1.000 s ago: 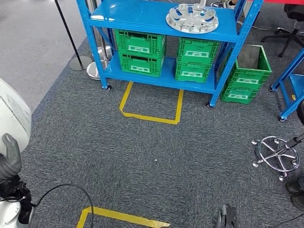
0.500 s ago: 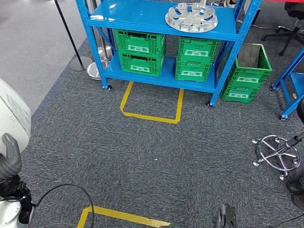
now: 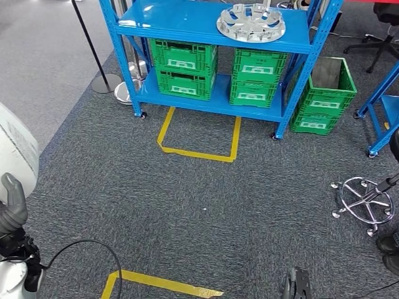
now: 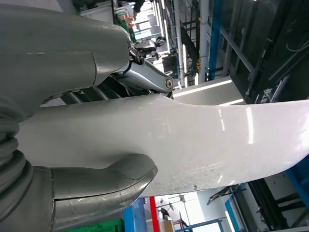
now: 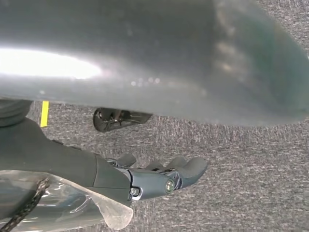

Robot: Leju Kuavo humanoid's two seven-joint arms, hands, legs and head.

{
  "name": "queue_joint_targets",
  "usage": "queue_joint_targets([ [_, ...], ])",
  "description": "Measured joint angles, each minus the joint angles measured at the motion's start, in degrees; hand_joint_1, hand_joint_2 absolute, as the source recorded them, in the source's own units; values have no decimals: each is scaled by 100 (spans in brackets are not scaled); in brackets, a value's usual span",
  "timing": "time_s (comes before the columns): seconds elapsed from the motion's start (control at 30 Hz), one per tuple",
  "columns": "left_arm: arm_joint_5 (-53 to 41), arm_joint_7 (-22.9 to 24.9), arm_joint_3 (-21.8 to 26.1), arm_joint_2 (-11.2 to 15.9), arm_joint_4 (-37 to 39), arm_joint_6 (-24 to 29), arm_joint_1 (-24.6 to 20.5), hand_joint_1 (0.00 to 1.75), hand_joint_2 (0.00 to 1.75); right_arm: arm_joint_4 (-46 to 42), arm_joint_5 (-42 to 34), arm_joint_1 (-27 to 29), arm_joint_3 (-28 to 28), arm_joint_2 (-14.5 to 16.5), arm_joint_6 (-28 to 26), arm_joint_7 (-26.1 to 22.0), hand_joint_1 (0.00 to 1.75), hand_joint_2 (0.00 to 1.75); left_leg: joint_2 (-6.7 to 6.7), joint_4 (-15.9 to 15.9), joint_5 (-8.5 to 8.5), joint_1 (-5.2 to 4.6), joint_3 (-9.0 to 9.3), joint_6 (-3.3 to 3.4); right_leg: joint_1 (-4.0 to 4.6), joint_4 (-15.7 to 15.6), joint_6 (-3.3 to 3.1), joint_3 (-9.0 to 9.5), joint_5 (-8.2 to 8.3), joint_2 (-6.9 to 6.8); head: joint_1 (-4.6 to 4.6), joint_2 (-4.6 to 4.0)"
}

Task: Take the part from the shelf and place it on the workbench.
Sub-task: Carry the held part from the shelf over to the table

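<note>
A: Part first. Where is it?

B: Silver hubcap lies flat on the top board of the blue shelf, toward the shelf's right end, far across the carpet from the robot. Nothing touches it.

A: Under it?

B: Lower board carries green crates stacked two high on the left, and a second green stack beside them on the right. Two more green crates sit stacked on the floor just outside the shelf's right post, open top showing a grey inside.

A: Floor?

B: Grey carpet. Yellow tape marks a three-sided box right in front of the shelf. Another yellow tape strip lies near the bottom edge, close to the robot. A black cable loops by it. Chrome chair base on the right, a stanchion base left of the shelf.

A: Hands. Left?

B: Left hand is low at the left edge of the head view, holding a large white part. The left wrist view shows the thumb lying along the white part; the part is held between thumb and fingers.

A: Right?

B: Right hand pokes in at the bottom edge, low over the carpet. In the right wrist view its fingers are stretched out and apart, holding nothing.
</note>
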Motion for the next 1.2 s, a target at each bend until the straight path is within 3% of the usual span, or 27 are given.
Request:
queue_joint_targets([
  [0.1, -50, 12, 3, 3, 0, 2, 1, 175, 175, 0, 54, 2, 86, -1, -89, -33, 0, 0, -3, 18, -2, -16, -11, 25, -13, -17, 27, 5, 21, -5, -1, 0],
  [0.2, -192, 6, 10, 16, -1, 28, 8, 175, 175, 0, 70, 0, 203, -4, -179, -83, 0, 0, -20, -107, 82, 11, 18, 116, -14, -3, 96, -21, -19, -20, -2, 0],
  [0.27, -291, -5, 13, 17, -1, 58, 9, 175, 175, 0, 64, 0, 277, -11, -216, -102, 0, 0, -45, -205, 158, 54, 39, 146, -20, 375, 128, -201, -319, -5, 10, 0],
  [0.33, -368, -9, 15, 17, -1, 86, 16, 175, 175, 0, 56, 9, 339, -17, -228, -104, 0, 0, -93, -201, 182, 62, -4, 148, -54, 1134, 167, -513, -718, 5, 15, 0],
  [0.4, -439, -9, 15, 16, 0, 109, 25, 175, 175, 0, 45, 24, 391, -24, -233, -103, 0, 0, -171, -163, 191, 83, -54, 118, -98, 1533, 211, -657, -820, 5, 14, 0],
  [0.43, -475, -7, 15, 16, 0, 122, 25, 175, 175, 0, 35, 29, 413, -27, -235, -103, 0, 0, -222, -136, 191, 101, -79, 91, -121, 1408, 236, -571, -717, 10, 15, 0],
  [0.47, -507, -4, 15, 15, 0, 134, 23, 175, 175, 0, 22, 30, 435, -30, -237, -103, 0, 0, -278, -95, 184, 125, -105, 54, -153, 1078, 265, -379, -544, 47, 16, 0],
  [0.5, -536, -2, 16, 16, -1, 149, 20, 175, 175, 1, 4, 29, 462, -32, -238, -102, 0, 0, -334, -42, 171, 142, -140, 5, -188, 700, 299, -161, -424, 169, 18, 0],
  [0.57, -581, 7, 16, 20, -1, 176, 10, 175, 175, 4, -33, 34, 516, -34, -240, -99, 0, 0, -445, 85, 146, 160, -229, -102, -225, 201, 301, 141, -328, 374, 17, 0],
  [0.6, -601, 12, 16, 24, -2, 186, 9, 175, 175, 7, -50, 42, 537, -36, -246, -97, 0, 0, -496, 118, 152, 164, -267, -152, -219, 157, 273, 179, -361, 421, 17, 0],
  [0.67, -625, 17, 14, 34, -2, 199, 25, 175, 175, 9, -76, 64, 563, -39, -266, -92, 0, 0, -593, 130, 187, 189, -310, -235, -200, 184, 173, 176, -342, 298, 14, 0],
  [0.73, -633, 19, 14, 46, -2, 210, 41, 175, 175, 8, -109, 67, 591, -43, -285, -93, 0, 0, -469, 293, 77, 194, -396, -284, -198, 176, 78, 170, -302, 167, -12, 0],
  [0.83, -640, 29, 8, 53, -1, 220, 34, 175, 175, 9, -172, 91, 652, -46, -308, -90, 0, 0, -126, 1260, -470, 183, -791, -316, -158, 167, 7, 147, -284, -58, -62, 0],
  [0.9, -640, 37, 4, 50, 0, 222, 48, 175, 175, 9, -204, 109, 676, -48, -318, -86, 0, 0, -76, 1729, -638, 183, -944, -318, -134, 170, 3, 129, -285, -220, -63, 0],
  [0.93, -641, 42, 4, 51, 0, 223, 54, 175, 175, 9, -215, 110, 687, -49, -319, -85, 0, 0, -58, 1660, -570, 182, -871, -309, -126, 171, 3, 126, -286, -301, -64, 0],
  [0.97, -641, 45, 4, 52, 0, 223, 56, 175, 175, 9, -223, 107, 698, -49, -320, -85, 0, 0, -15, 1386, -422, 178, -696, -292, -122, 172, 5, 129, -287, -376, -64, 0],
  [1.03, -646, 51, 4, 55, -1, 224, 49, 175, 175, 8, -229, 96, 715, -49, -320, -86, 0, 0, 235, 617, -158, 134, -261, -242, -100, 176, 26, 143, -300, -511, -69, 0],
  [1.1, -658, 54, 2, 55, -2, 226, 39, 175, 175, 7, -230, 91, 727, -50, -320, -86, 0, 0, 405, 229, -100, 78, -82, -176, -70, 177, 70, 149, -311, -629, -73, 0],
  [1.17, -675, 57, 8, 55, -3, 242, 52, 175, 175, 7, -231, 88, 750, -51, -315, -85, 0, 0, 305, 197, -92, 55, -112, -98, -62, 156, 125, 164, -312, -756, -79, 0],
  [1.2, -684, 58, 13, 56, -5, 252, 64, 175, 175, 7, -232, 82, 765, -51, -310, -85, 0, 0, 237, 179, -72, 58, -120, -58, -72, 169, 157, 158, -342, -722, -77, 0],
])
